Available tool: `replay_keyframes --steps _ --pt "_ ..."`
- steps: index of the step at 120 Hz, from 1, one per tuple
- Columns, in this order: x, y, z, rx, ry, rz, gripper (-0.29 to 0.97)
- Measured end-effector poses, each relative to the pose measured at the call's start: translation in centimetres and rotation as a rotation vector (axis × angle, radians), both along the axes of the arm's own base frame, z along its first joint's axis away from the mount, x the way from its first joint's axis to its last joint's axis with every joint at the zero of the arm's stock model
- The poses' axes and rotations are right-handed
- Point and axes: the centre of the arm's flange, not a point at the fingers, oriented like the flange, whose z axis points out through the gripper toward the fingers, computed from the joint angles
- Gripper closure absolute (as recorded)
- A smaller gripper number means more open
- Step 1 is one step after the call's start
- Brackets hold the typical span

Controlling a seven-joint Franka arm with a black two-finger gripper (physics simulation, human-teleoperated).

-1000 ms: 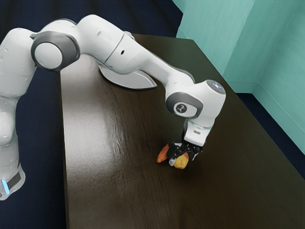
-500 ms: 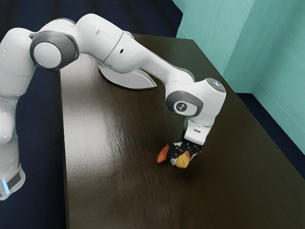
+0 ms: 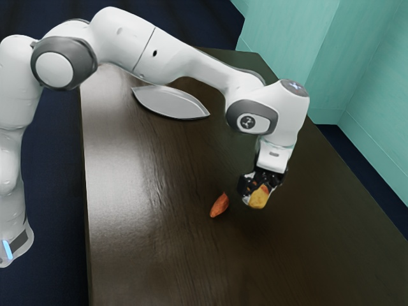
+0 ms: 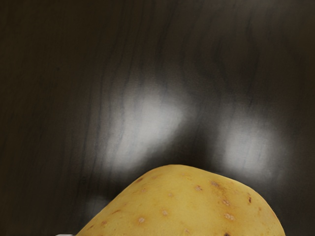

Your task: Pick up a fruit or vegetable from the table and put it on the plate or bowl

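Potato [image 3: 258, 199], yellow and speckled, is clamped between the two black fingers of the gripper [image 3: 257, 193]. It hangs clear of the dark wooden desk [image 3: 146, 217], over its middle and nearer the edge on the exterior view's right. In the wrist view the potato [image 4: 187, 206] sits just under the hand, glossy bare wood beyond it. An orange vegetable [image 3: 219, 205] lies on the desk nearby, toward the exterior view's left, apart from the potato. The white arm [image 3: 191, 60] reaches in from the upper left, wrist pointing down. A grey plate [image 3: 171, 102] lies well apart toward the desk's far edge, partly under the arm.
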Motion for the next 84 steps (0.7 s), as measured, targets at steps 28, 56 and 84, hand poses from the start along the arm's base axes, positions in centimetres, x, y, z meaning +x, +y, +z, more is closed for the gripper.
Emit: replay_keyframes --steps 28,56,84 --pt "1.4 1.6 5.1 -0.021 -0.053 0.126 0.28" --pt "2.3 9.1 8.7 -0.032 -0.011 0.422 0.28" --pt "1.4 16.4 10.0 -0.029 0.099 0.729 0.28"
